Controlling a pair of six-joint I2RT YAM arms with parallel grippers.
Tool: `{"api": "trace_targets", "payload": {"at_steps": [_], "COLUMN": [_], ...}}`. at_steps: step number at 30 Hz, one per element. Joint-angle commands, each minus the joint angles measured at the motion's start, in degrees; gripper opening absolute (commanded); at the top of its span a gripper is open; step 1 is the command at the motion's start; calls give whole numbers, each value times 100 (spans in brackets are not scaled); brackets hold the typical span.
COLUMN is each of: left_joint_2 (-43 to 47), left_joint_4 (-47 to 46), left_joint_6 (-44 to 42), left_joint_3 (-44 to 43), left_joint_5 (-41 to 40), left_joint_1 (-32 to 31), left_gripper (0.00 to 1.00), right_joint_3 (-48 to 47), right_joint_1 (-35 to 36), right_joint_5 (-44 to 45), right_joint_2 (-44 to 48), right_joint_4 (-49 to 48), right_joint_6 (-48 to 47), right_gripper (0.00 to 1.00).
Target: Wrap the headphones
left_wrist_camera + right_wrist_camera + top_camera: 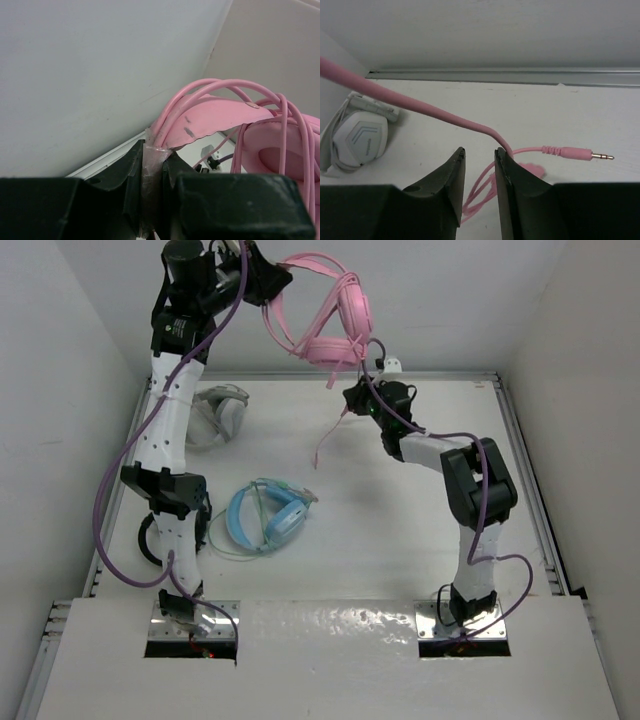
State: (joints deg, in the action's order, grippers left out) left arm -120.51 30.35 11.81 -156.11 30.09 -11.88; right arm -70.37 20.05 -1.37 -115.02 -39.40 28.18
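Hold check: L hand (pixel 152 156) clamps headphones (pixel 345 315), 12 o'clock.
R hand (pixel 479 152) ajar, cable (pixel 420 106) off-centre; seat it betw. jaws, then close.

Light-blue headphones (pixel 265 518) lying centre-left; grey headphones (pixel 218 415) further back, left.

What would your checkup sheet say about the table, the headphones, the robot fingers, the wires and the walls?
Surface: white table, no spills seen.
Job's things: pink headphones held up in the air, cable looped over the headband.
Clutter: blue headphones and grey headphones on the table.
Grippers: left fingers shut on the pink headband; right fingers apart, pink cable at one fingertip.
Cables: pink cable hangs down, plug free; purple arm cables.
Surroundings: white walls.
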Motion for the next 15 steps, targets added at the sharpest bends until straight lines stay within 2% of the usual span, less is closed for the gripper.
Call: {"api": "trace_targets", "payload": {"at_steps": [1, 3, 8, 10, 11, 15], "left_joint_2": [379, 361, 344, 344, 352, 344], "left_joint_4": [-468, -530, -749, -767, -802, -943], "left_joint_6": [435, 532, 743, 857, 1040, 1586], "left_joint_3": [-323, -315, -315, -297, -236, -69], "left_joint_5": [23, 59, 94, 94, 59, -134], "left_joint_1": [54, 72, 98, 107, 116, 343], "left_gripper": [0, 0, 0, 0, 0, 0], "right_joint_3": [-468, -609, -1119, -1417, -1618, -1665], "right_joint_1": [-10, -1, -1, -1, 7, 77], "right_joint_5": [154, -13, 31, 31, 5, -302], "right_joint_2": [-160, -309, -898, -1180, -1328, -1409], "right_joint_4": [-306, -253, -42, 11, 150, 476], "right_joint_6": [108, 134, 371, 494, 530, 591], "right_gripper": [34, 44, 38, 23, 9, 1]}}
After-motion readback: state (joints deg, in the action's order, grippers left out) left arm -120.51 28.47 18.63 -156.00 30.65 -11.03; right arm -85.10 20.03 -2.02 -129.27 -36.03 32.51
